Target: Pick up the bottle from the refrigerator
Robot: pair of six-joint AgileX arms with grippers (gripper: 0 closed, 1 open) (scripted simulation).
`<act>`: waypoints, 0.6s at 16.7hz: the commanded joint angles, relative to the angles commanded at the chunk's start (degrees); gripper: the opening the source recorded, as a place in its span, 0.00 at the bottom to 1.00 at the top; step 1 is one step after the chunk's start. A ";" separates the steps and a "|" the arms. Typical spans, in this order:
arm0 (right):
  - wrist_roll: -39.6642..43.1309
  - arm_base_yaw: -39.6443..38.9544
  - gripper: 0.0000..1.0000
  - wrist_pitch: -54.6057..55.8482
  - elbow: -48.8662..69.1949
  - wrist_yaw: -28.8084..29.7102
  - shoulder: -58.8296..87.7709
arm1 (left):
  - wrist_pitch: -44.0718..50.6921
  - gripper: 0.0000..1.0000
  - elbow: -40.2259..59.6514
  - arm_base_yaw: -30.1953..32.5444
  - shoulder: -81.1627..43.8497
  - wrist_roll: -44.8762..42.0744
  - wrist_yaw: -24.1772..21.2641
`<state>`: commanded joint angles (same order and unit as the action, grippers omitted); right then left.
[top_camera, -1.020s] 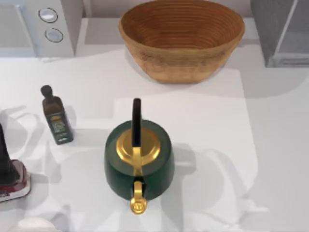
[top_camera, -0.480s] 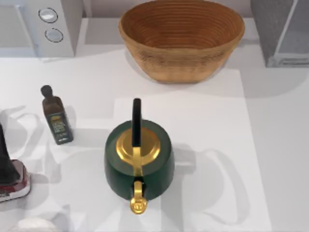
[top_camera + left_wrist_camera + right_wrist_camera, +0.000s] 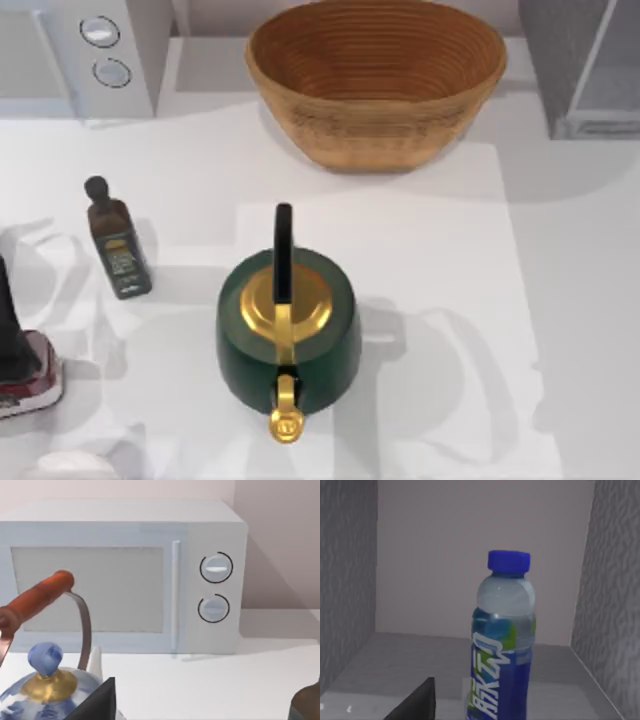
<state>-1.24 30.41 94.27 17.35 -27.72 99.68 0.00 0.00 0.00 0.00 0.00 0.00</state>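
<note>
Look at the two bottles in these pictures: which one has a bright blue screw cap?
The bottle standing upright inside the refrigerator, seen in the right wrist view: translucent, with a blue label. The dark olive-green bottle on the table's left has a black stopper instead.

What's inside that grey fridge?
Inside the refrigerator, one bottle with a blue cap stands upright on the grey floor, before a plain back wall. The bottle's base is cut off from sight.

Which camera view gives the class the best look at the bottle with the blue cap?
The right wrist view: the bottle stands upright between grey walls, its blue cap and label plain to see. The top view gives the refrigerator at the table's far right corner; the left wrist view faces the white appliance.
</note>
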 joint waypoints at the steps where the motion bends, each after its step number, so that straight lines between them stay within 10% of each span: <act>1: -0.14 -0.92 1.00 -0.45 2.64 0.50 0.10 | 0.00 1.00 0.00 0.00 0.00 0.00 0.00; 10: 0.20 -13.15 1.00 -16.07 27.63 7.85 13.87 | 0.00 1.00 0.00 0.00 0.00 0.00 0.00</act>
<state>-1.03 17.26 78.20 44.99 -19.87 113.55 0.00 0.00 0.00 0.00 0.00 0.00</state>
